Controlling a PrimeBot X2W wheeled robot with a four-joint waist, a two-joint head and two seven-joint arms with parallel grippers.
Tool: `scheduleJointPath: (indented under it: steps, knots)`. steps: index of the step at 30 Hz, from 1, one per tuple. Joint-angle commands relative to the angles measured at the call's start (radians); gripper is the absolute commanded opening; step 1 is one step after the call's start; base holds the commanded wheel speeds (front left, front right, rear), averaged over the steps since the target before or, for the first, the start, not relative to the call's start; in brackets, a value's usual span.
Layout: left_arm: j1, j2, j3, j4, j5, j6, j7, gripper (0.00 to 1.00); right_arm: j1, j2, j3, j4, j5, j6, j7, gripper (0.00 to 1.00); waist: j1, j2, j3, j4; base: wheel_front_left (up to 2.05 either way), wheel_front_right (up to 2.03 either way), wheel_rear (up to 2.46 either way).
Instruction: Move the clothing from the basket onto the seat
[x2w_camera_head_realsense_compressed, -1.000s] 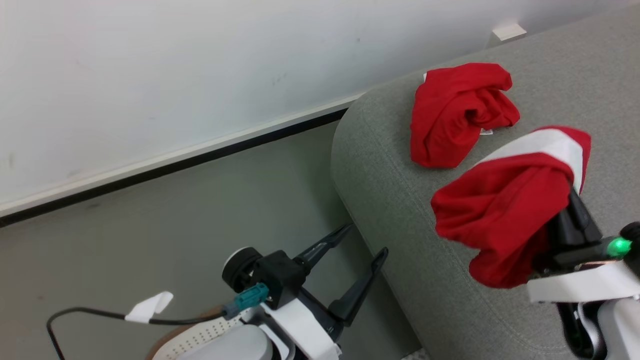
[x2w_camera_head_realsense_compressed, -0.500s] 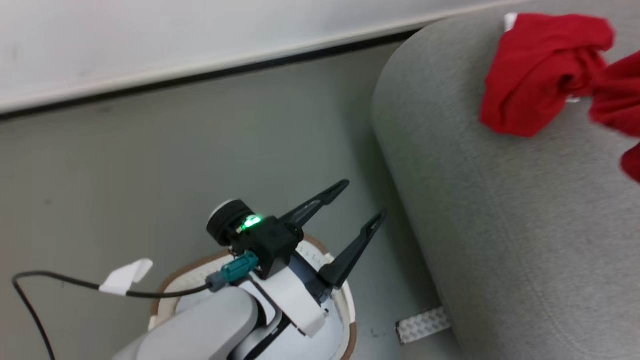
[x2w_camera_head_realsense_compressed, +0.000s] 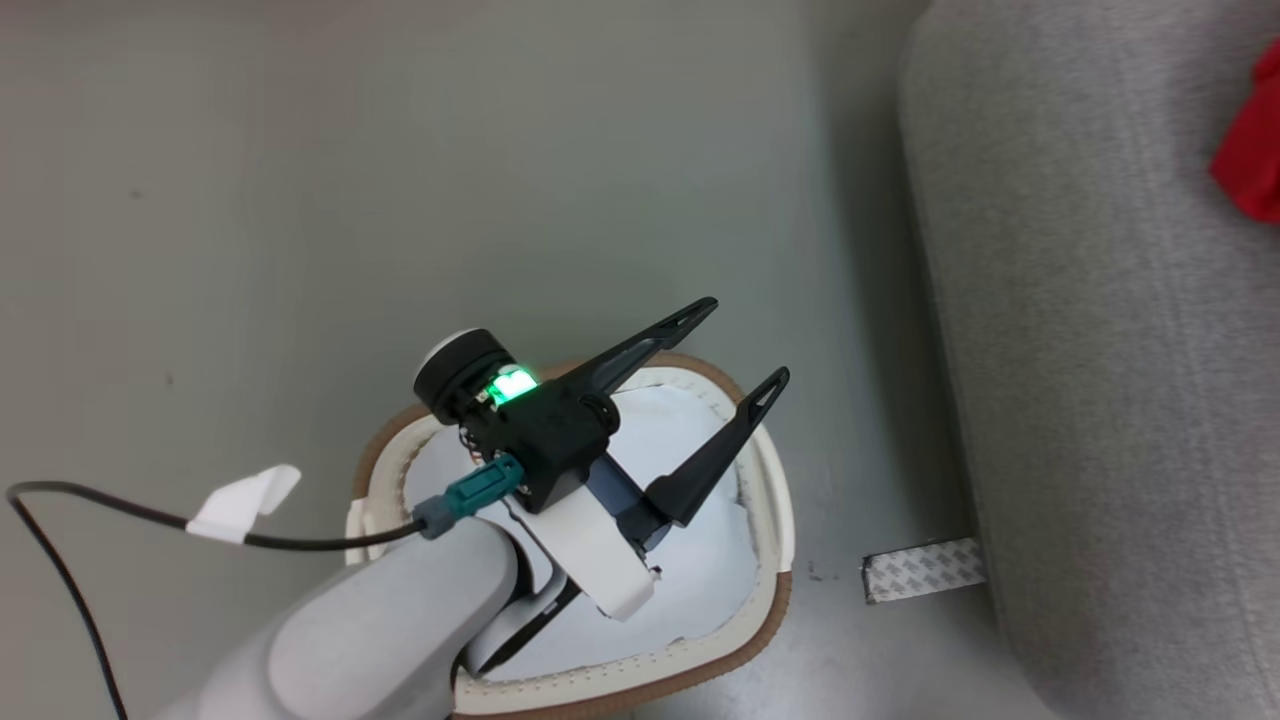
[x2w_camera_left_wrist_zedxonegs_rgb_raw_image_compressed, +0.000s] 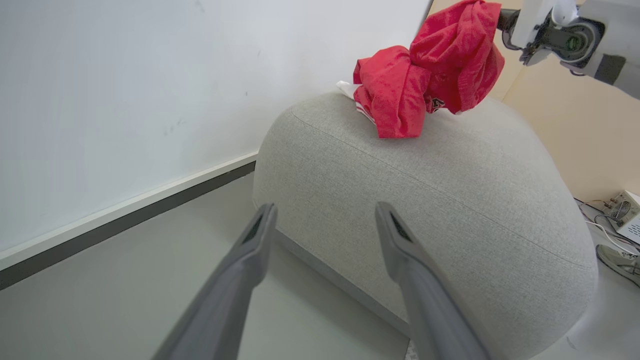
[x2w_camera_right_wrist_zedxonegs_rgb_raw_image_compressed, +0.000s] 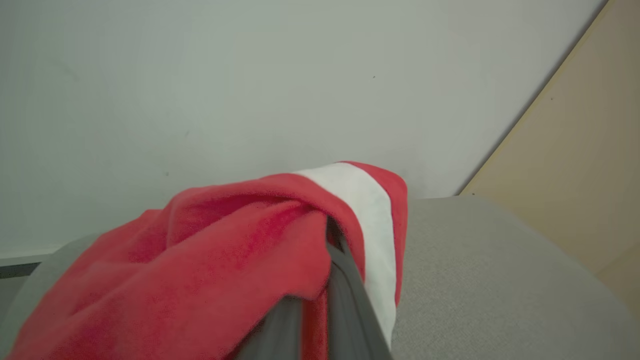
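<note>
Two long dark fingers of the left gripper (x2w_camera_head_realsense_compressed: 746, 340) are standing spread wide apart in the head view, gripping nothing and hanging over the mouth of the basket (x2w_camera_head_realsense_compressed: 775, 600), which is sitting on the grey floor (x2w_camera_head_realsense_compressed: 300, 200) near the rounded side of the seat (x2w_camera_head_realsense_compressed: 1100, 400). A black cable (x2w_camera_head_realsense_compressed: 100, 500) is trailing off the wrist to the left, a pale tape strip (x2w_camera_head_realsense_compressed: 920, 570) is lying on the floor at the foot of the seat, and a bit of red clothing (x2w_camera_head_realsense_compressed: 1250, 165) is peeking in at the right edge above the seat top. Looking along the left wrist view, the same left gripper (x2w_camera_left_wrist_zedxonegs_rgb_raw_image_compressed: 325, 210) is gaping open towards the seat (x2w_camera_left_wrist_zedxonegs_rgb_raw_image_compressed: 450, 190), with the wall (x2w_camera_left_wrist_zedxonegs_rgb_raw_image_compressed: 125, 90) and its dark baseboard (x2w_camera_left_wrist_zedxonegs_rgb_raw_image_compressed: 125, 215) to the left; one red garment (x2w_camera_left_wrist_zedxonegs_rgb_raw_image_compressed: 460, 45) is dangling from the right arm above the seat's far end, touching or just beside a second red garment (x2w_camera_left_wrist_zedxonegs_rgb_raw_image_compressed: 395, 95) that is lying crumpled on the seat top. Looking along the right wrist view, the right gripper (x2w_camera_right_wrist_zedxonegs_rgb_raw_image_compressed: 332, 250) is pinching its fingers together on the red garment (x2w_camera_right_wrist_zedxonegs_rgb_raw_image_compressed: 225, 260), whose white stripe (x2w_camera_right_wrist_zedxonegs_rgb_raw_image_compressed: 365, 210) is draping over them, with the seat (x2w_camera_right_wrist_zedxonegs_rgb_raw_image_compressed: 490, 270) lying underneath.
</note>
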Motion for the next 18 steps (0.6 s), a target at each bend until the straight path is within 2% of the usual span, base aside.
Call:
scheduleJointPath:
  steps: [1, 2, 3, 5, 9, 11, 12, 13, 18]
  knots:
    - [-0.01, -0.001, 0.003, 0.004, 0.004, -0.003, -0.01, 1.0, -0.015, -0.02, -0.003, 0.037, -0.02, -0.003, 0.016, 0.0, -0.0003, 0.0, 0.026, 0.03, 0.0, 0.0, 0.0]
    - [-0.01, -0.002, 0.004, 0.009, 0.003, -0.005, -0.011, 1.0, -0.018, -0.029, 0.001, 0.075, -0.04, -0.003, 0.037, 0.0, -0.0003, 0.0, 0.027, 0.033, 0.0, 0.0, 0.0]
    - [-0.01, -0.001, 0.005, 0.014, 0.002, -0.007, -0.012, 1.0, -0.014, -0.045, 0.02, 0.113, -0.069, -0.003, 0.064, 0.09, -0.0003, 0.0, 0.025, 0.036, 0.0, 0.0, 0.0]
    - [-0.004, 0.0, 0.009, 0.025, -0.002, -0.01, -0.018, 1.0, -0.007, -0.064, 0.048, 0.192, -0.106, -0.003, 0.127, 0.13, -0.0003, 0.0, 0.018, 0.039, 0.0, 0.0, 0.0]
    - [0.015, -0.01, 0.014, 0.048, -0.008, -0.011, -0.025, 1.0, 0.001, -0.085, 0.086, 0.297, -0.11, -0.003, 0.214, 0.27, -0.0003, 0.0, -0.02, 0.043, 0.0, 0.0, 0.0]
    - [0.022, -0.01, 0.021, 0.055, -0.011, -0.007, -0.026, 1.0, -0.001, -0.081, 0.101, 0.315, -0.103, -0.003, 0.221, 0.38, -0.0003, 0.0, -0.041, 0.039, 0.0, 0.0, 0.0]
    - [0.027, -0.011, 0.024, 0.058, -0.014, -0.006, -0.026, 1.0, 0.003, -0.081, 0.109, 0.322, -0.101, -0.003, 0.22, 0.71, -0.0003, 0.0, -0.053, 0.036, 0.0, 0.0, 0.0]
    - [0.032, -0.013, 0.026, 0.061, -0.015, -0.006, -0.028, 1.0, 0.008, -0.082, 0.115, 0.328, -0.098, -0.003, 0.22, 1.0, -0.0003, 0.0, -0.066, 0.032, 0.0, 0.0, 0.0]
    - [0.076, -0.015, 0.037, 0.084, -0.026, -0.001, -0.033, 1.0, 0.033, -0.094, 0.19, 0.323, -0.086, -0.003, 0.22, 1.0, -0.0003, 0.0, -0.164, 0.008, 0.0, 0.0, 0.0]
